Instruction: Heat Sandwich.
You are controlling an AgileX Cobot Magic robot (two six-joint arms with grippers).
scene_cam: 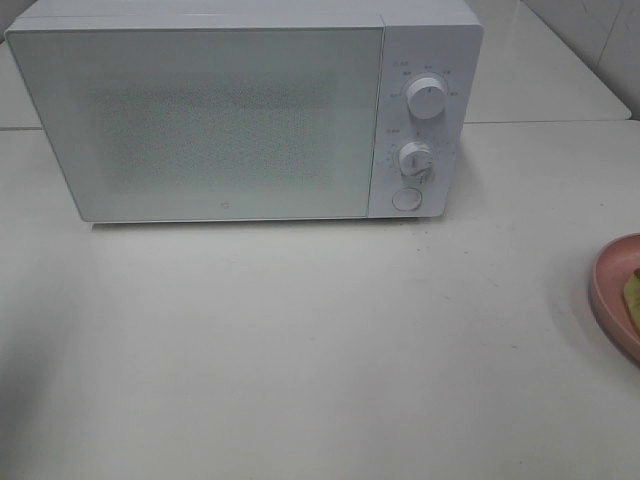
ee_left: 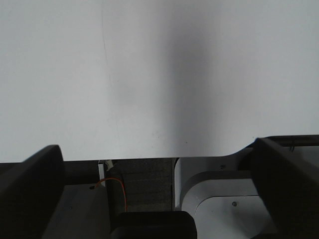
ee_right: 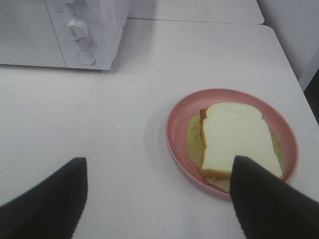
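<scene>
Opening the microwave (scene_cam: 200,120) door likely comes first, since it is closed. Right of the microwave, the sandwich (ee_right: 238,139) lies on its pink plate (ee_right: 177,119); both the right hand (ee_right: 159,199) and left hand (ee_left: 159,199) gape wide, holding nothing.

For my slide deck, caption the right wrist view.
Open right end effector above the table, facing the sandwich on its pink plate, closed microwave beyond.

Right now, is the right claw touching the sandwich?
Apart. The right wrist view shows the right claw open and hanging above the table, with the sandwich lying untouched on the pink plate beyond its tips.
</scene>
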